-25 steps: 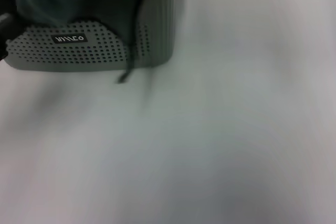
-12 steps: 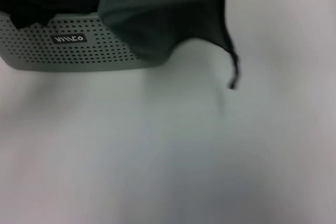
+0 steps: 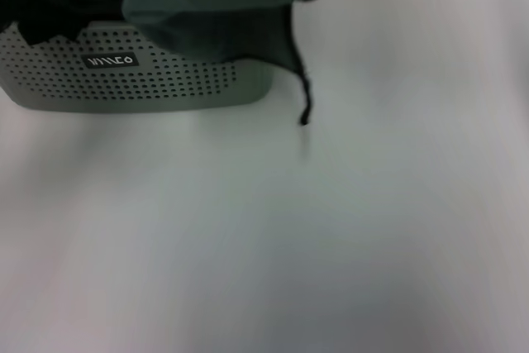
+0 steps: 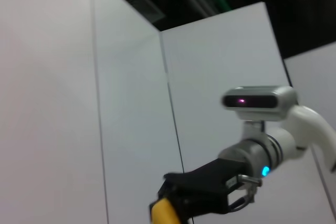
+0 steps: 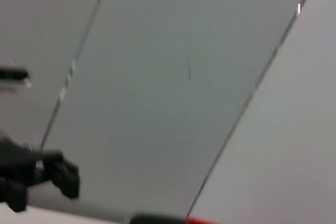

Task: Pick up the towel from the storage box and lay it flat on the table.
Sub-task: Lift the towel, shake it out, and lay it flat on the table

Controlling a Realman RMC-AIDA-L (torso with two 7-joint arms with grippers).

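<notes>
The dark grey-green towel point(image 3: 207, 6) hangs in the air over the storage box point(image 3: 165, 84), draped across its far rim and right end. A black strip of edging point(image 3: 304, 109) dangles off the towel's right side just above the white table point(image 3: 331, 229). Both grippers are above the head view's top edge. In the left wrist view my right gripper point(image 4: 169, 205) is black, with a yellow fingertip. My left gripper point(image 5: 63, 179) shows only as a dark shape in the right wrist view.
The box carries a small black label point(image 3: 110, 61) on its front wall. A black mass point(image 3: 37, 2) sits at the box's left end. White wall panels point(image 4: 126, 103) fill both wrist views.
The towel rose out of the box and swung out to the right. It has since drawn back left, and the dangling edging moved left with it.
</notes>
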